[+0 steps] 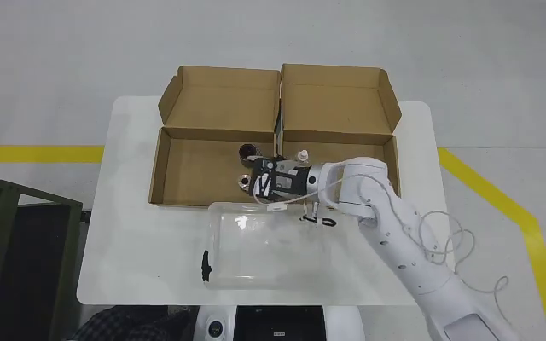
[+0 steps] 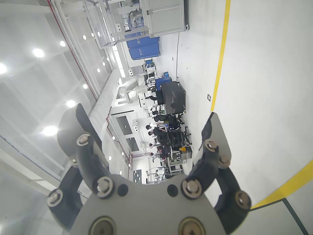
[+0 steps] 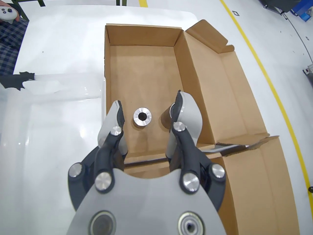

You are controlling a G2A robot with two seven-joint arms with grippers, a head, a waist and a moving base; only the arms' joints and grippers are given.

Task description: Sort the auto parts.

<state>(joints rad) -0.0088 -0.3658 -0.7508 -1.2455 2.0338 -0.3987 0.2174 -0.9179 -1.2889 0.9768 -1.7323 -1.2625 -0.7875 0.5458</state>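
Observation:
In the right wrist view my right gripper (image 3: 149, 100) is open over the near end of a brown cardboard box (image 3: 144, 74). A silver metal ring (image 3: 142, 116) with a dark centre hole lies on the box floor between the open fingers, which do not touch it. Beside it stands a dark cylindrical part (image 3: 166, 118), half hidden by one finger. From above, the right gripper (image 1: 254, 182) hangs over the ring (image 1: 245, 181), with the dark part (image 1: 247, 153) just behind. My left gripper (image 2: 146, 110) is open and holds nothing; it points out into the room.
A second open cardboard box (image 1: 341, 158) adjoins the first on the right. A clear plastic bin (image 1: 256, 243) sits in front of the boxes, with a black piece (image 1: 205, 264) at its left rim. A small black item (image 1: 320, 222) hangs from the arm.

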